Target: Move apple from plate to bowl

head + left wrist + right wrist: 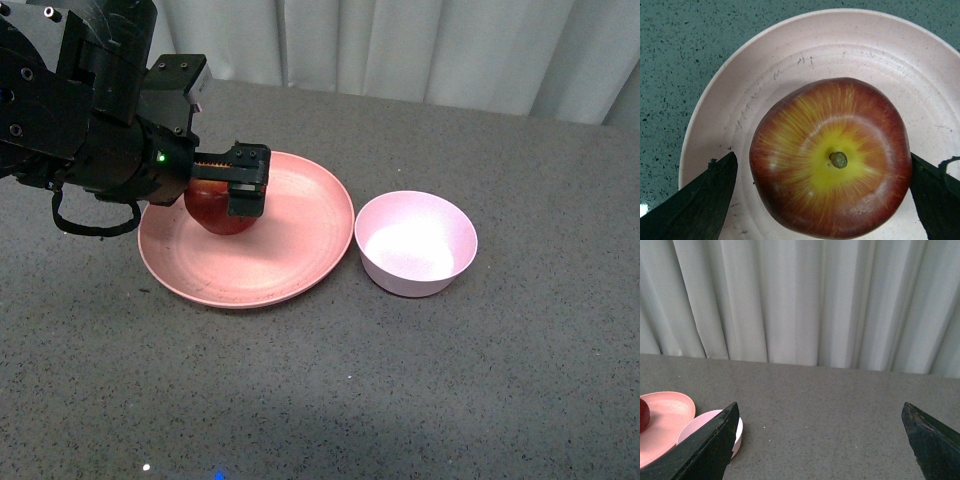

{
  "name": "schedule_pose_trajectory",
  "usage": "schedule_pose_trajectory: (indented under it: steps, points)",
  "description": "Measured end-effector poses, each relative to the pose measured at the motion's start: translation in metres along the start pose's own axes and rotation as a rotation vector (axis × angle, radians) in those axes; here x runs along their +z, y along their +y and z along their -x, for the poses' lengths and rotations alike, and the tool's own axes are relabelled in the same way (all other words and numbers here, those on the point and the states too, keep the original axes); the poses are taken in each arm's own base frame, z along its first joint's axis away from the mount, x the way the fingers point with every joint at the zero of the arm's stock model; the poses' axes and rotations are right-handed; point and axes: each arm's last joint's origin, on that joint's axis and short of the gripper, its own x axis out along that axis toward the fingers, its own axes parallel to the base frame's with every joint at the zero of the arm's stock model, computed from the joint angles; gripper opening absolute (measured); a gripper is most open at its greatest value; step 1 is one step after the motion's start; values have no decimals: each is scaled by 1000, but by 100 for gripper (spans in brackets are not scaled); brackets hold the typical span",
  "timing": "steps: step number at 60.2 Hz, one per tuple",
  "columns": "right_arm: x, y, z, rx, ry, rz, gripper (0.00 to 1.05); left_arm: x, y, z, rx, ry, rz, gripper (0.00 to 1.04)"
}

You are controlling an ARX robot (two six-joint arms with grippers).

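The dark-red apple (215, 212) sits on the salmon-pink plate (300, 250), left of its middle. My left gripper (228, 190) is open and reaches down over the apple, one finger on each side. In the left wrist view the apple (832, 160) shows stem-up with its yellow patch, on the plate (790, 65), between my two dark fingers (700, 205); the left gripper (822, 200) is not closed on it. The pale-pink bowl (416, 243) stands empty just right of the plate. My right gripper (820, 445) is open and empty above the table; it is out of the front view.
Grey speckled tabletop (400, 400) all round. White curtain (400, 40) along the far edge. The right wrist view shows the plate (665, 415), a sliver of the apple (643, 415) and the bowl's rim (695, 425) off to one side.
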Motion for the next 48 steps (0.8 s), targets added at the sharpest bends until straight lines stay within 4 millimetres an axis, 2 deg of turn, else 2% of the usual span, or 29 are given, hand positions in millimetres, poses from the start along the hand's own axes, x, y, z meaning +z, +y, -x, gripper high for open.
schedule_pose_trajectory:
  steps: [2, 6, 10, 21, 28, 33, 48]
  points:
    - [0, 0, 0, 0, 0, 0, 95, 0, 0, 0, 1, 2, -4, 96]
    - [0, 0, 0, 0, 0, 0, 95, 0, 0, 0, 10, 0, -3, 83]
    - [0, 0, 0, 0, 0, 0, 95, 1, 1, 0, 13, -5, -1, 78]
    - [0, 0, 0, 0, 0, 0, 95, 11, -4, 6, -1, -63, 24, 74]
    - [0, 0, 0, 0, 0, 0, 95, 25, -27, 20, -51, -118, -12, 74]
    - [0, 0, 0, 0, 0, 0, 95, 30, -61, 30, -137, -141, -71, 74]
    - [0, 0, 0, 0, 0, 0, 95, 29, -118, 32, -249, -133, -195, 74]
